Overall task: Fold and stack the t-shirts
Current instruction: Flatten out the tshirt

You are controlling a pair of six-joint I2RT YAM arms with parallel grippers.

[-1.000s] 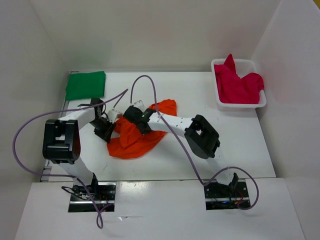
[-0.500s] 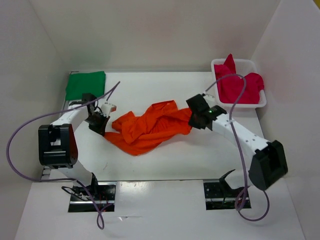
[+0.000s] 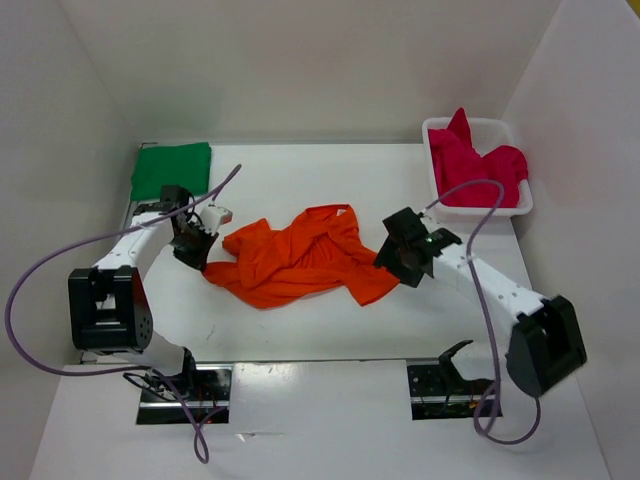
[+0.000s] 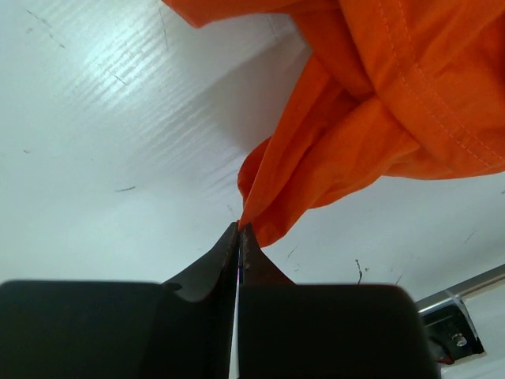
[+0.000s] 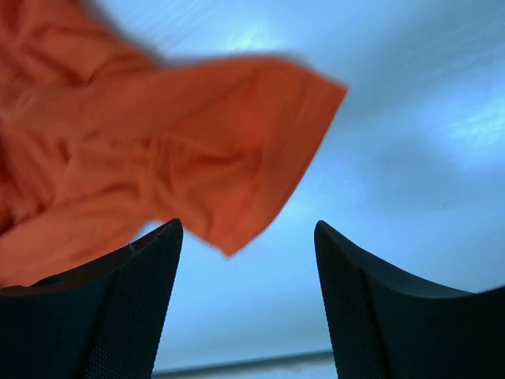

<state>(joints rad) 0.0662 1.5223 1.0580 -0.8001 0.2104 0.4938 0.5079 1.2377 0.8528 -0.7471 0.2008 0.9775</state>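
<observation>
Status: orange t-shirt (image 3: 295, 258) lies crumpled between your two grippers.
Your left gripper (image 4: 239, 230) clamps its left corner; your right gripper (image 5: 246, 227) has jaws apart at its right end; sleeve hem just beyond them, unheld.

Your left arm (image 3: 130, 245) and right arm (image 3: 490, 285) share one build: slim white links joined by chunky black joint housings. A thin purple cable (image 3: 30, 275) trails off the left one, and a matching purple cable (image 3: 470, 183) off the right. Each arm is bolted to a bare metal base plate (image 3: 215, 380). Your left black fingers (image 4: 205, 276) taper to thin points. Your right black fingers (image 5: 134, 300) look broader and finely dotted.
</observation>
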